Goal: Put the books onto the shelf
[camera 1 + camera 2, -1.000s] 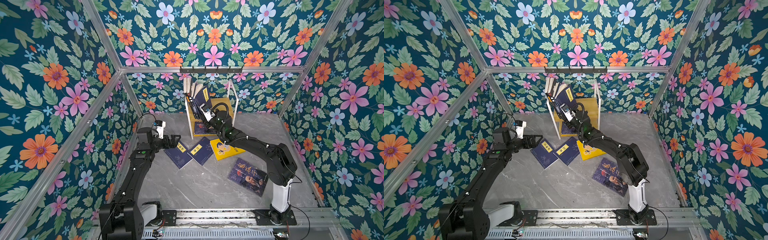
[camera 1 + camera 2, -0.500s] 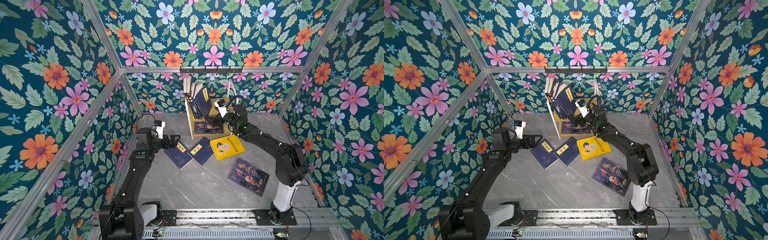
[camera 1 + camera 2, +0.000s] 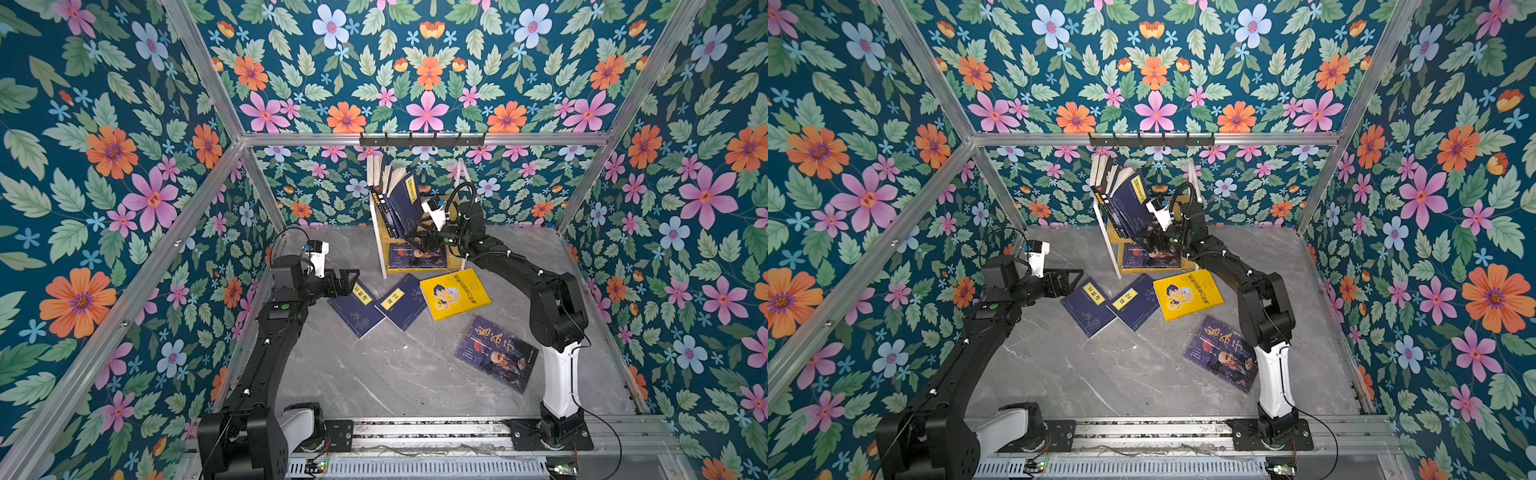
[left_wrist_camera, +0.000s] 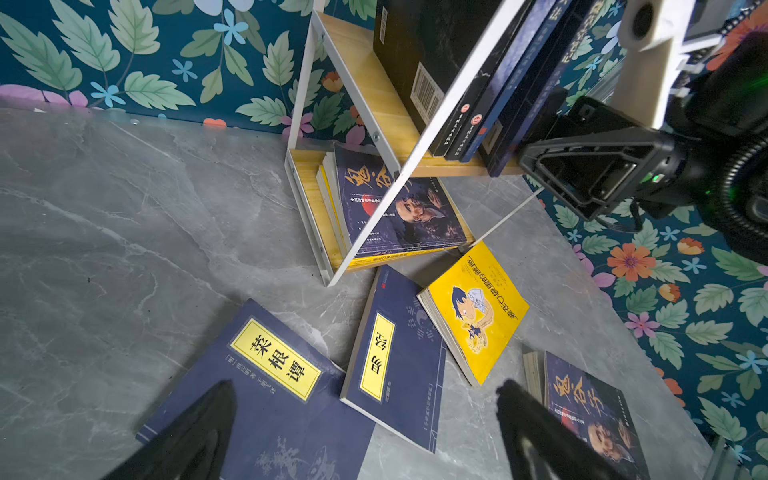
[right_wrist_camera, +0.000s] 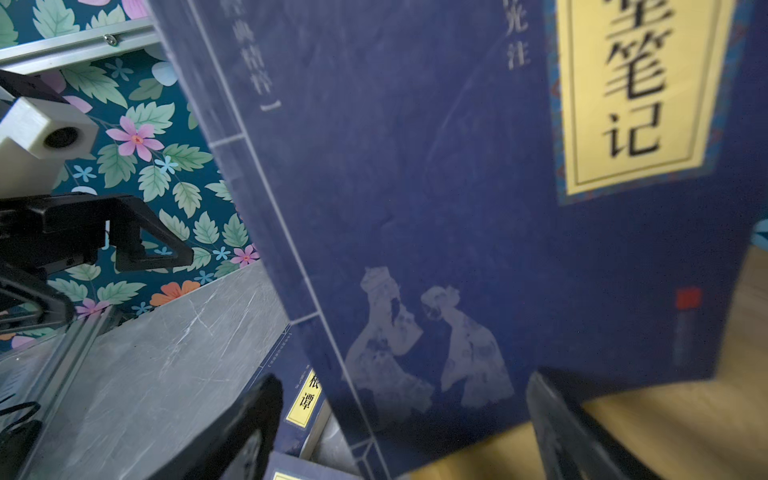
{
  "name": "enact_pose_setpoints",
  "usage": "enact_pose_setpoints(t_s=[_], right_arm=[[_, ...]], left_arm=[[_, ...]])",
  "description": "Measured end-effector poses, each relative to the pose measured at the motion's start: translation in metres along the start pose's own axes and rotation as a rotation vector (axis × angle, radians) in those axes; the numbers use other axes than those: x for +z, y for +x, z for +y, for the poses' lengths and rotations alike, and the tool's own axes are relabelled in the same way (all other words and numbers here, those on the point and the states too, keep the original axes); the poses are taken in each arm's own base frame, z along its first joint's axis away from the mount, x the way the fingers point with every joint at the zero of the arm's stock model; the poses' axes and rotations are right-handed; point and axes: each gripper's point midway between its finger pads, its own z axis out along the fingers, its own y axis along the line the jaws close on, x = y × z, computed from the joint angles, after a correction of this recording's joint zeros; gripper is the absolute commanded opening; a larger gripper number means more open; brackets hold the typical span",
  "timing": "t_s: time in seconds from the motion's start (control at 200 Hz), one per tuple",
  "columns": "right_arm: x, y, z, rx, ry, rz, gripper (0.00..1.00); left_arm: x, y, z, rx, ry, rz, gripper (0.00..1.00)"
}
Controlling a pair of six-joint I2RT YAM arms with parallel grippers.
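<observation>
Grey marble worktop (image 3: 374, 374) had books (image 3: 455, 293) lying flat. My right hand (image 3: 415, 241) was spread, letting a navy yellow-label book (image 3: 405, 199) lean on the small white-framed wooden shelf (image 3: 377, 241). My left hand (image 3: 351, 282) hung spread above another navy book (image 3: 357, 309), ready to grab.

Bright, even light fills both top views; shadows on the grey tabletop (image 3: 374, 374) are soft, and the wide lens stretches the walls (image 3: 104, 166) at the edges. In the right wrist view the close navy book (image 5: 415, 208) and shelf (image 5: 685, 415) blur; the left wrist view is crisp.
</observation>
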Motion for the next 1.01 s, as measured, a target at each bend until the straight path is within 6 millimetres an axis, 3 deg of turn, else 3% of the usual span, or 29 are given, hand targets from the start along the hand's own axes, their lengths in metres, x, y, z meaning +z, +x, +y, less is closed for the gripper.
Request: enact_pose_setpoints(t_s=[0.595, 0.775, 1.005], right_arm=[[0.026, -0.007, -0.006, -0.016, -0.114, -0.02, 0.8], [0.026, -0.006, -0.007, -0.015, -0.114, -0.012, 0.8], [0.011, -0.005, -0.004, 0.004, -0.076, 0.006, 0.88]], left_arm=[[0.002, 0.001, 0.004, -0.004, -0.008, 0.006, 1.0], [0.003, 0.002, 0.005, -0.007, -0.009, 0.01, 1.0], [0.004, 0.002, 0.005, -0.007, -0.009, 0.011, 1.0]])
